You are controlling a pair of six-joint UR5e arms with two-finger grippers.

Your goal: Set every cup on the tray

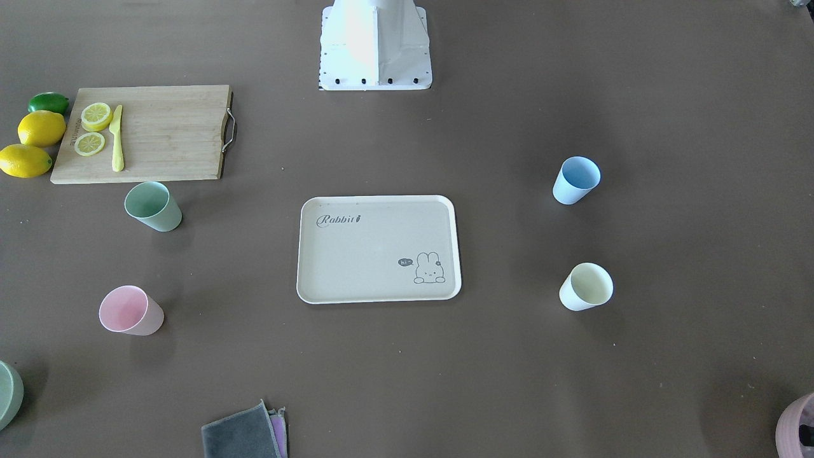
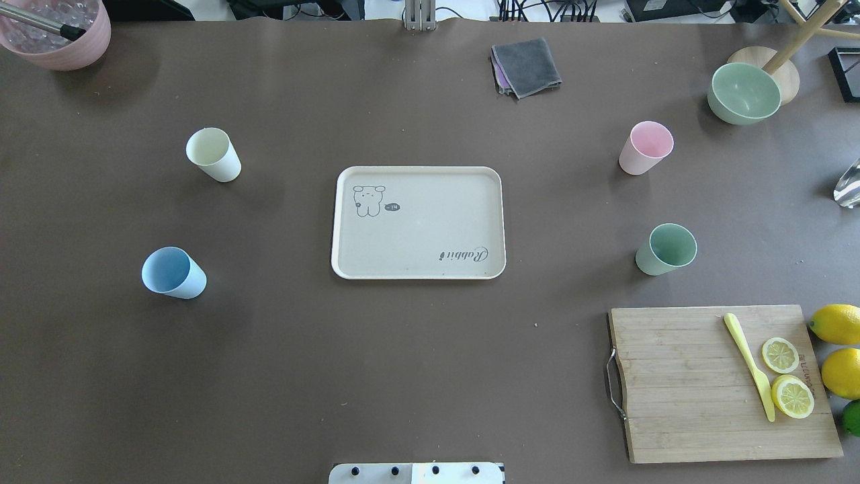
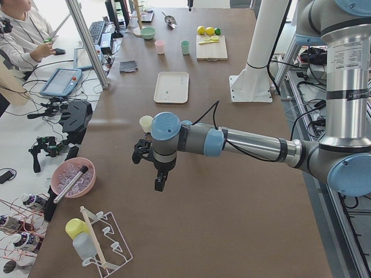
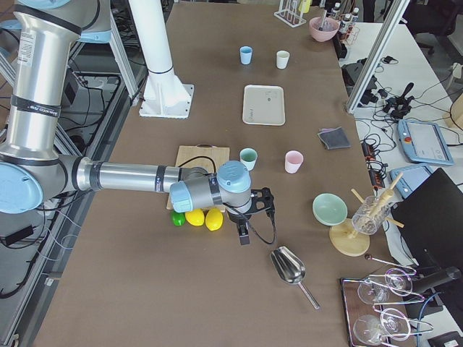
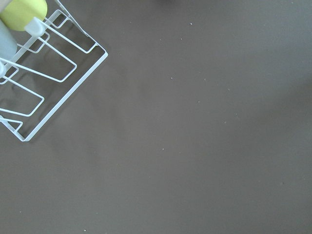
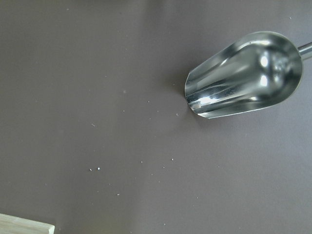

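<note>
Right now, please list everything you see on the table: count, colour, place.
tray: one, beige, centre
cups: four, none on the tray; cream-yellow and light blue on the robot's left, pink and pale green on its right
cutting board: one, bamboo, near right
lemon slices: two, yellow, on the board
knife: one, yellow, on the board
lemons: two, yellow, beside the board
lime: one, green, beside the lemons
bowl: one, sage-green, far right
cloths: folded, grey over purple, far edge
pot: one, pink, far left corner
scoop: one, metal, right end
wire rack: one, white, left end
left arm: one, grey-blue, over the left end; jaws unclear
right arm: one, grey-blue, over the right end; jaws unclear
</note>
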